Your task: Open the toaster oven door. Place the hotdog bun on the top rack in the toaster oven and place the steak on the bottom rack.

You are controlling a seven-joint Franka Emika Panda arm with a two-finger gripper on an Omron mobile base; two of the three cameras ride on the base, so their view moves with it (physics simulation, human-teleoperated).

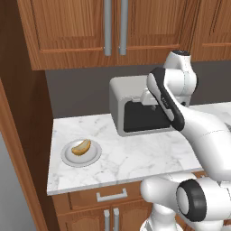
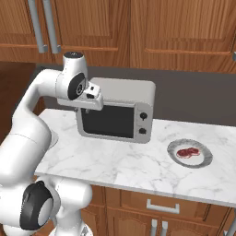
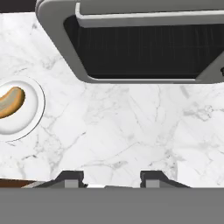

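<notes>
Two plates sit on the marble bench [image 2: 115, 166], one on each side of the toaster oven [image 2: 120, 108]. I see the hotdog bun [image 1: 81, 147] lying on the grey plate [image 1: 67, 155] left of the oven, well apart from it, and in the hand view the same bun [image 3: 9, 102] lies on its plate [image 3: 33, 114] at the left edge. I find the steak [image 2: 188, 152] on the second plate [image 2: 206, 157] to the oven's right, near the bench's front half.

The oven stands at the back of the bench against the dark wall, beneath the wooden cabinets [image 2: 138, 27]. The toaster oven door [image 2: 107, 121] looks closed from the right base view, its dark glass flush with the grey frame; two small dark knobs [image 2: 143, 123] sit on the right-hand panel. From the hand view the door [image 3: 144, 48] runs across the top of the picture with its handle bar [image 3: 148, 18] along its upper edge. I cannot make out either rack through the glass.

I have the arm reaching forward, its wrist in front of the oven's upper left corner. The pincer [image 3: 112, 178] hangs above the bench in front of the door; its two fingertips [image 3: 70, 178] stand apart with bare marble between them, gripping nothing and touching nothing
</notes>
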